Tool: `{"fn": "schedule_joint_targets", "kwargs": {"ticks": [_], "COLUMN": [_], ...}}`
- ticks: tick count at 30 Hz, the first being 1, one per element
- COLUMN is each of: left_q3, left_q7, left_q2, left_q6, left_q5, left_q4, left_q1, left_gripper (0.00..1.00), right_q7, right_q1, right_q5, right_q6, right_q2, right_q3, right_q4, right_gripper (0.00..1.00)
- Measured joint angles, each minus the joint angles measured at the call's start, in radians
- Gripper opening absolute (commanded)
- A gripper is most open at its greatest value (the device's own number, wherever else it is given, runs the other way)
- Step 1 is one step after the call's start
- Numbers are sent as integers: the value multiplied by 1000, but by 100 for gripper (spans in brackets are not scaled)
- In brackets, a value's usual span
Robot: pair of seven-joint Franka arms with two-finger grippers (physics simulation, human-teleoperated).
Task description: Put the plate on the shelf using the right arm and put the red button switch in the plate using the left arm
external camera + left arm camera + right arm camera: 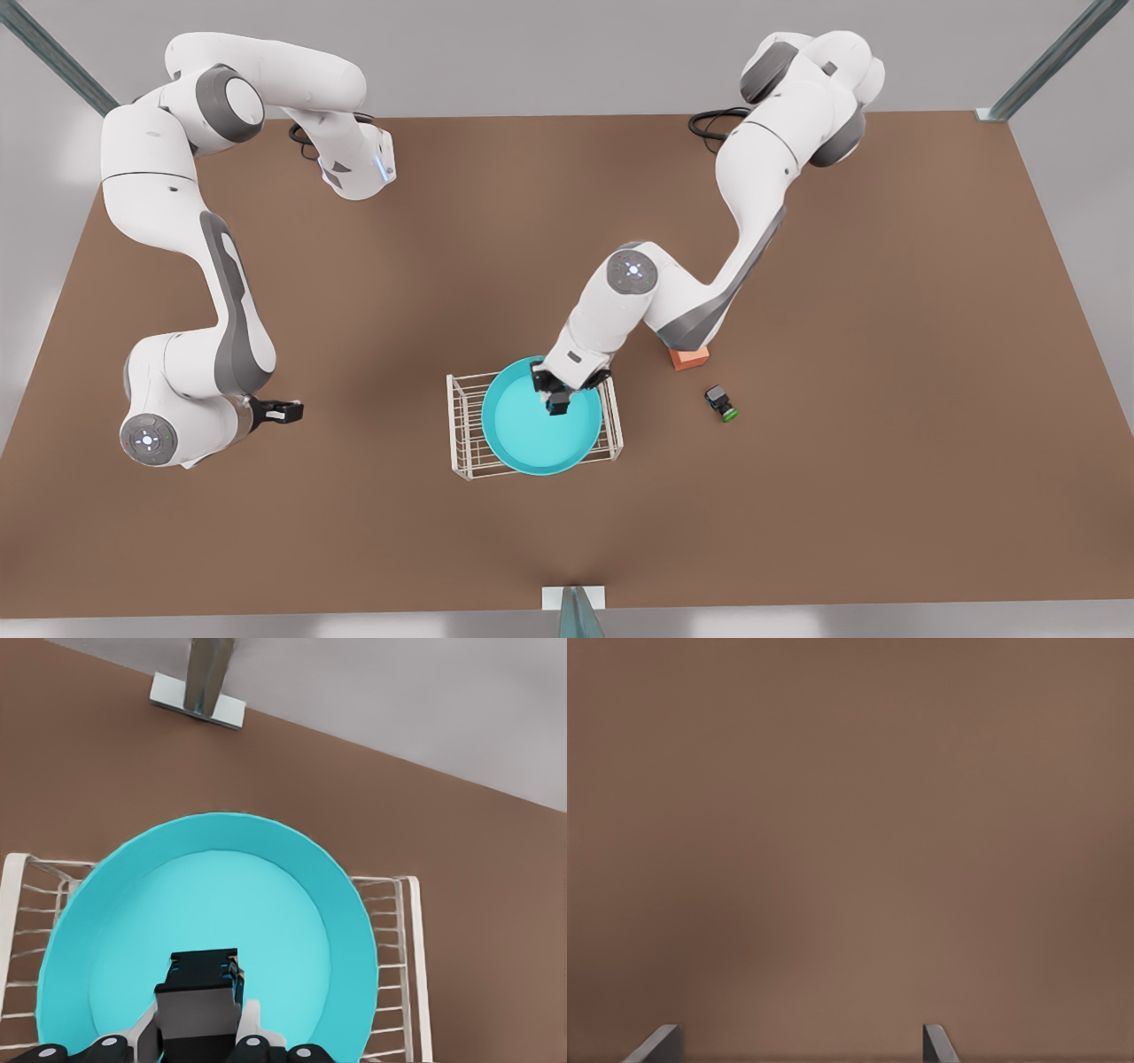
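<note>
The left end effector (558, 400) is held over the round turquoise plate (532, 434), pinching a small black switch block (204, 979); its cap color cannot be told. The plate is seated on the white wire shelf (465, 425). The right end effector (288, 410) waits well apart above the brown worktop (797, 514), fingers (656, 1045) spread. One orange cube (689, 357) and one green-capped switch (722, 403) are seen nearby.

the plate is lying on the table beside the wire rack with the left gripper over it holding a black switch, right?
Not quite. The plate rests on top of the wire rack, not on the table beside it; the front view shows this. The rest holds: the left gripper is over the plate, its fingers closed on the black switch.
</note>
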Motion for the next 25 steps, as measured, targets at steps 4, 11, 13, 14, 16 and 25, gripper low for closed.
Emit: {"fn": "schedule_joint_targets", "kwargs": {"ticks": [4, 11, 13, 14, 16, 25], "left_q3": [66, 93, 94, 81, 31, 4], "left_q7": [-129, -305, -330, -327, -286, 64], "left_q2": [18, 17, -5, -30, -92, -405], "left_q6": [66, 109, 60, 5, -142, -525], "left_q5": [23, 93, 111, 108, 84, -90], "left_q4": [12, -12, -11, -10, -10, -358], "left_q1": [-66, -115, -70, -10, 152, 595], "left_gripper": [42, 100, 100, 100, 100, 100], "right_q7": [0, 0, 1, 1, 1, 4], "right_q1": [0, 4, 7, 8, 8, 20], "right_q5": [0, 1, 0, 0, 0, -1], "right_q6": [0, 0, 0, 1, 1, 2], "right_q2": [0, 6, 8, 8, 9, 19], "right_q3": [0, 0, 0, 0, 0, 0], "right_q4": [0, 0, 1, 1, 1, 1], "right_gripper": [100, 100, 100, 100, 100, 100]}}
